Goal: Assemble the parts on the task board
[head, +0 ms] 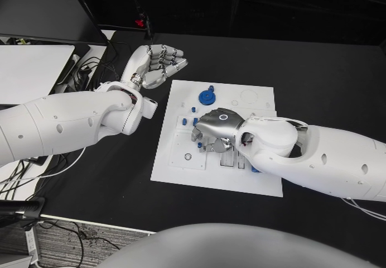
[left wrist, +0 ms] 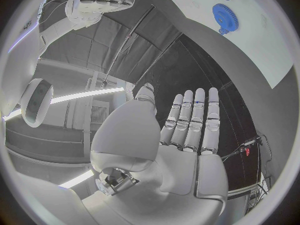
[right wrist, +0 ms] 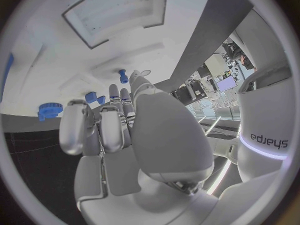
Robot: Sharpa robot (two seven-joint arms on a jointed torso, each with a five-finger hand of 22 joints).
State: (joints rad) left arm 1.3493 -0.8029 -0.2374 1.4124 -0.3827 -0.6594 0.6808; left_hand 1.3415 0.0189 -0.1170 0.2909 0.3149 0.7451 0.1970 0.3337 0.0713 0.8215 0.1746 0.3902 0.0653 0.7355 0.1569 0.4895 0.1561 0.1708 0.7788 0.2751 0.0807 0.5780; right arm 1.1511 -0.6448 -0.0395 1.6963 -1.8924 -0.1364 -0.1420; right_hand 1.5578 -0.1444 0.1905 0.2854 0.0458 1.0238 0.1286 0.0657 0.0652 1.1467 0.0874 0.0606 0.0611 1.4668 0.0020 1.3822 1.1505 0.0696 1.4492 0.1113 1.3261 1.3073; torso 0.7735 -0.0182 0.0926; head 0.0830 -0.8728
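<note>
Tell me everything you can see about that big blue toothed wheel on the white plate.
The blue gear is a round, toothed wheel that looks like plastic, with a raised hub at its centre. It lies flat near the far edge of the white task board, a smaller blue part just beyond it. Nothing touches it: the left hand is off the board, and the right hand is nearer the board's middle.

arms: smooth white glossy shells, small dark screw dots showing along them | left hand (head: 155, 65): silver segmented fingers, pale palm plate behind them | right hand (head: 216, 129): silver domed back wearing a small ring mark, behind the fingers | forearm behind right fingers carrying dark "sharpa" lettering
</note>
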